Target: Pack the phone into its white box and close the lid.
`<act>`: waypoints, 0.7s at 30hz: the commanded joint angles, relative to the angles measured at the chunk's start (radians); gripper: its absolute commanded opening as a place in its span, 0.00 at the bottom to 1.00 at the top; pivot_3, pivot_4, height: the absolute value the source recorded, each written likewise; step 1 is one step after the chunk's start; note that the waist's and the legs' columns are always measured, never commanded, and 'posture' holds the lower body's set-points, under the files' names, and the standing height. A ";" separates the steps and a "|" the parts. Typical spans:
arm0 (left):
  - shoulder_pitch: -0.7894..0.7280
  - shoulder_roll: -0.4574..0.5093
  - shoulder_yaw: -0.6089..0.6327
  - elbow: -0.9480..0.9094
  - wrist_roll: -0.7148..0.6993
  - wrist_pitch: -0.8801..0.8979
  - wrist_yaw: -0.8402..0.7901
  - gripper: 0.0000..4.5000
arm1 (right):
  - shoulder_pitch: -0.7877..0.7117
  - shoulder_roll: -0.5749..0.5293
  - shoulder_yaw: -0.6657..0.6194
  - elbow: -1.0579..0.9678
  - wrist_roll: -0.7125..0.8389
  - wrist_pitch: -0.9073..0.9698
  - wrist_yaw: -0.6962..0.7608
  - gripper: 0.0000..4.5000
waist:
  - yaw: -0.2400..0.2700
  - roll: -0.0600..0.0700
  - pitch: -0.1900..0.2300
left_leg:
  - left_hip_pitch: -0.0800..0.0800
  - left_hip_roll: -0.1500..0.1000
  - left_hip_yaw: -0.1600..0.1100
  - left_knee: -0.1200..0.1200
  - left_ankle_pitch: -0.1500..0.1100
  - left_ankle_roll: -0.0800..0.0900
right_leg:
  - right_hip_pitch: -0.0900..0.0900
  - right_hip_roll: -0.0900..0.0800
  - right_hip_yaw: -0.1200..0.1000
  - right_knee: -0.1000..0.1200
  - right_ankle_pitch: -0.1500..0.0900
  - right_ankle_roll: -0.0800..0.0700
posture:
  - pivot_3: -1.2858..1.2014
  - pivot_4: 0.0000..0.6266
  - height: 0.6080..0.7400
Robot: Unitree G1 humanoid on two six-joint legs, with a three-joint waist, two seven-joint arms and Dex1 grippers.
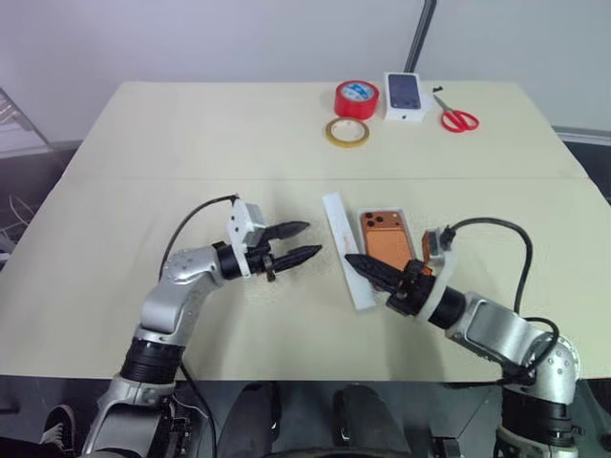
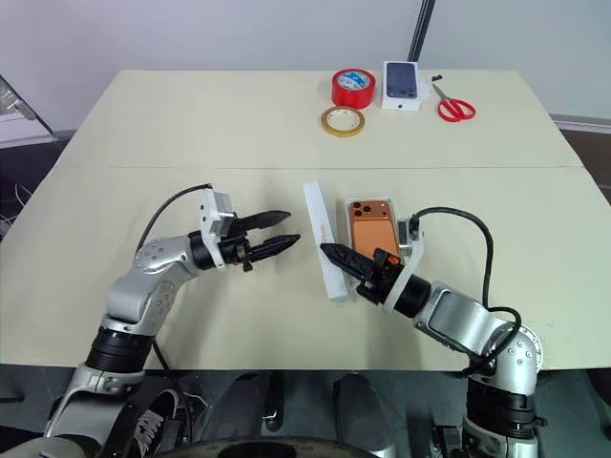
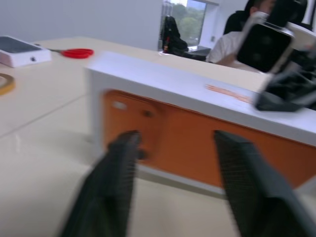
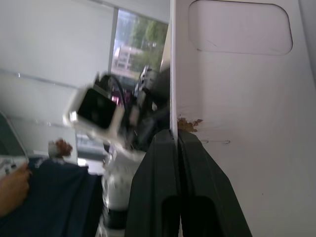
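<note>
The right gripper pinches the lid on edge beside the phone; the left gripper hangs apart, empty.

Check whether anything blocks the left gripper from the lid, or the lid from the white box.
Nothing visible does. The lid stands on edge beside the white box, where the phone lies, pinched by the right gripper. Bare table separates it from the left gripper, fingers apart.

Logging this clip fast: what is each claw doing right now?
Left claw: open, holding nothing, pointing at the lid.
Right claw: shut on the lid's thin wall, lid tilted on edge.
</note>
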 commanded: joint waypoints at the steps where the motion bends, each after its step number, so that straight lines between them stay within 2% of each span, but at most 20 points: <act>1: -0.005 -0.034 -0.032 0.007 0.017 -0.029 0.014 0.09 | -0.047 -0.019 0.009 0.046 0.034 -0.098 -0.015 0.00 | 0.005 0.000 0.000 | 0.000 0.000 0.000 0.001 0.000 0.000 | 0.001 0.000 0.000 0.000 0.000 0.000 | 0.52 0.24 1.00; 2: -0.010 -0.045 -0.039 0.021 0.026 -0.036 0.019 0.03 | -0.055 -0.028 0.014 0.058 0.034 -0.107 -0.014 0.00 | 0.006 0.000 0.000 | 0.000 0.000 0.000 0.002 0.000 0.000 | 0.001 0.000 0.000 0.000 0.000 0.000 | 0.52 0.24 1.00; 4: -0.022 -0.067 -0.059 0.057 0.059 -0.065 0.031 0.03 | -0.053 -0.057 0.027 0.077 0.011 -0.119 -0.010 0.00 | 0.008 0.000 0.000 | 0.000 0.000 0.000 0.002 0.000 0.000 | 0.001 0.000 0.000 0.000 0.000 0.000 | 0.52 0.24 1.00; 7: -0.069 -0.119 -0.085 0.152 0.107 -0.113 0.061 0.03 | -0.029 -0.140 0.040 0.087 -0.174 -0.093 0.124 0.00 | 0.010 0.000 0.000 | -0.001 0.000 0.000 0.003 0.000 0.001 | 0.002 0.000 -0.001 0.000 0.000 0.000 | 0.52 0.24 1.00; 11: -0.145 -0.164 -0.075 0.299 0.146 -0.172 0.086 0.03 | -0.036 -0.188 0.009 0.153 -0.258 -0.125 0.233 0.00 | 0.010 -0.001 0.000 | 0.000 0.000 -0.001 0.006 -0.001 0.002 | 0.005 0.001 -0.002 -0.001 0.000 0.000 | 0.52 0.24 1.00; 14: -0.173 -0.193 -0.093 0.367 0.159 -0.206 0.072 0.00 | -0.062 -0.201 -0.039 0.189 -0.228 -0.150 0.253 0.22 | 0.009 -0.001 0.000 | 0.000 0.000 -0.002 0.007 -0.002 0.003 | 0.005 0.000 -0.002 -0.001 0.000 0.000 | 0.52 0.24 1.00; 16: -0.175 -0.212 -0.116 0.391 0.175 -0.235 0.059 0.00 | -0.048 -0.214 -0.059 0.187 -0.226 -0.148 0.266 0.43 | 0.011 -0.001 0.000 | 0.000 0.000 -0.001 0.007 -0.002 0.003 | 0.005 0.000 -0.002 -0.001 0.000 0.000 | 0.52 0.24 1.00; 18: -0.185 -0.241 -0.128 0.424 0.187 -0.254 0.057 0.00 | -0.011 -0.245 -0.076 0.171 -0.297 -0.154 0.319 0.65 | 0.013 -0.001 0.000 | -0.001 0.000 -0.001 0.007 -0.002 0.004 | 0.004 -0.001 -0.002 -0.001 0.000 0.000 | 0.52 0.24 1.00; 21: -0.212 -0.293 -0.134 0.470 0.197 -0.266 0.067 0.00 | 0.018 -0.314 -0.109 0.167 -0.438 -0.189 0.432 0.65 | 0.015 -0.001 0.000 | -0.001 -0.001 -0.001 0.007 -0.002 0.004 | 0.004 -0.001 -0.002 -0.001 0.000 0.001 | 0.52 0.24 1.00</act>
